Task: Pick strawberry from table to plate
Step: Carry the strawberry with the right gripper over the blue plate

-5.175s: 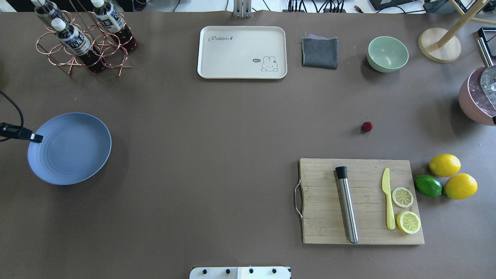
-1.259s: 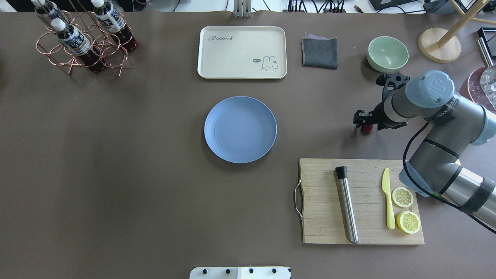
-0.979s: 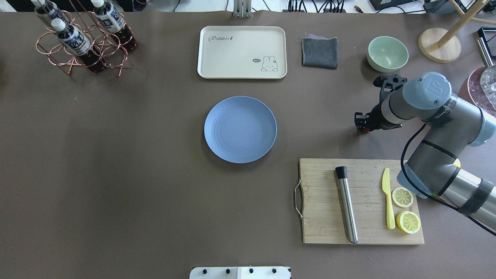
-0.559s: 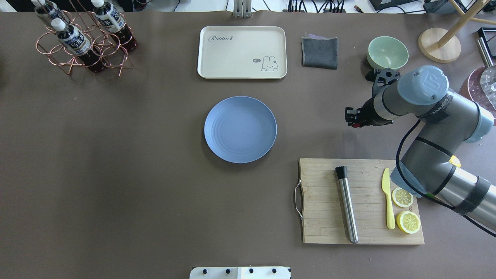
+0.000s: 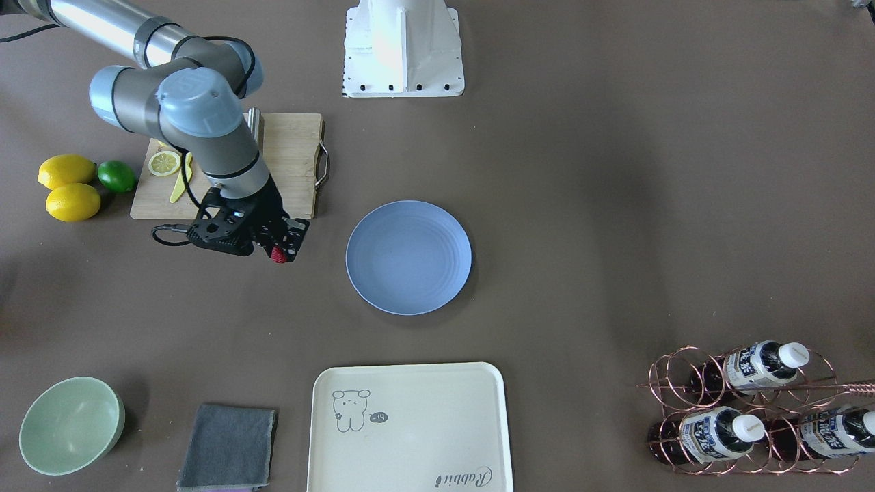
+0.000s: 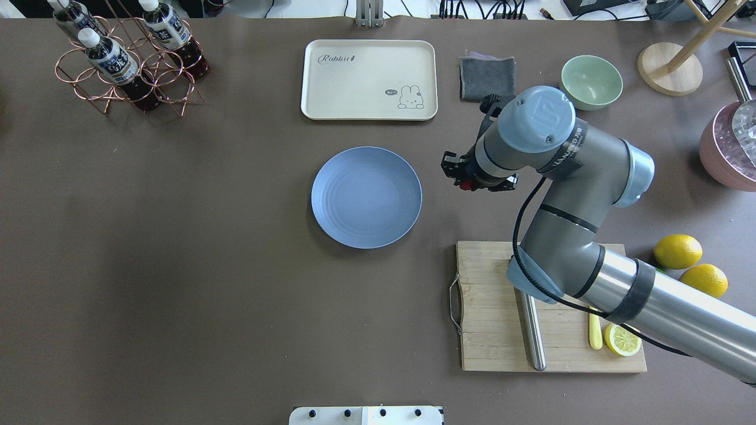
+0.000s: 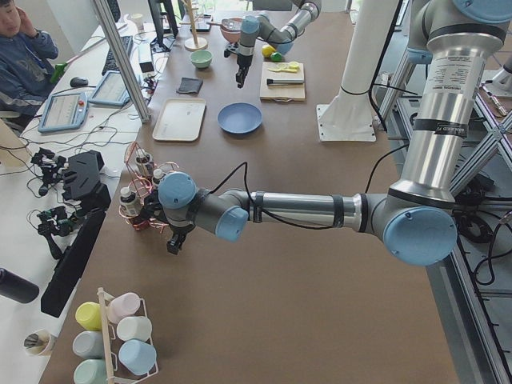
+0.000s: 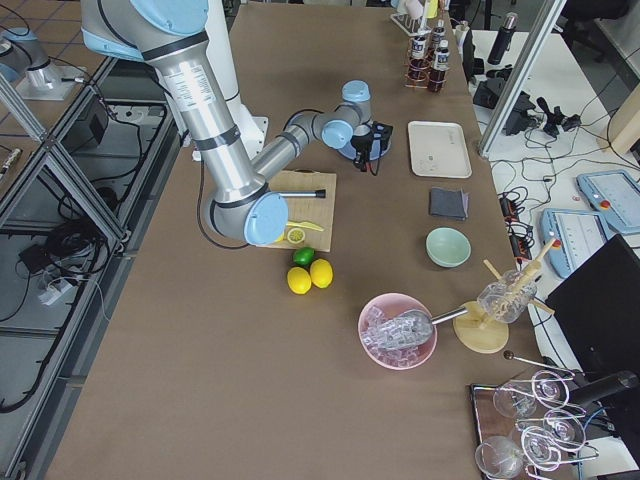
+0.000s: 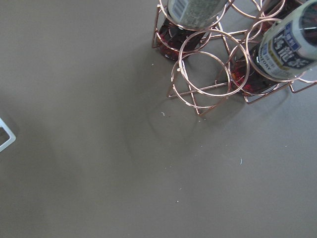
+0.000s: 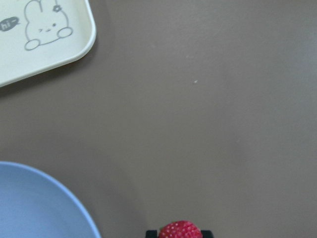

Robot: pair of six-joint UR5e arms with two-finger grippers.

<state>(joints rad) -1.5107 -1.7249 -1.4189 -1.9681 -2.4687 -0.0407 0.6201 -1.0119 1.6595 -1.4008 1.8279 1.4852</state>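
The small red strawberry (image 6: 466, 185) hangs above the table (image 6: 177, 265), and my right gripper (image 6: 463, 180) is shut on it. Gripper and berry hover a short way to the right of the empty light-blue plate (image 6: 366, 196). From the front, the strawberry (image 5: 278, 255) shows below the right gripper (image 5: 280, 251), left of the plate (image 5: 408, 257). In the right wrist view the strawberry (image 10: 180, 230) sits at the bottom edge, with the plate (image 10: 39, 208) rim at lower left. My left gripper (image 7: 172, 244) shows only in the exterior left view, beside the bottle rack; I cannot tell its state.
A wooden cutting board (image 6: 490, 307) with a steel rod, a yellow knife and a lemon slice lies under the right arm. Lemons (image 6: 677, 251) lie to its right. A cream tray (image 6: 369, 79), grey cloth (image 6: 484, 74), green bowl (image 6: 590, 81) and bottle rack (image 6: 127, 59) line the far side.
The plate went from the left edge to the table's middle. My right gripper shut on the strawberry, lifted it and carried it left toward the plate.
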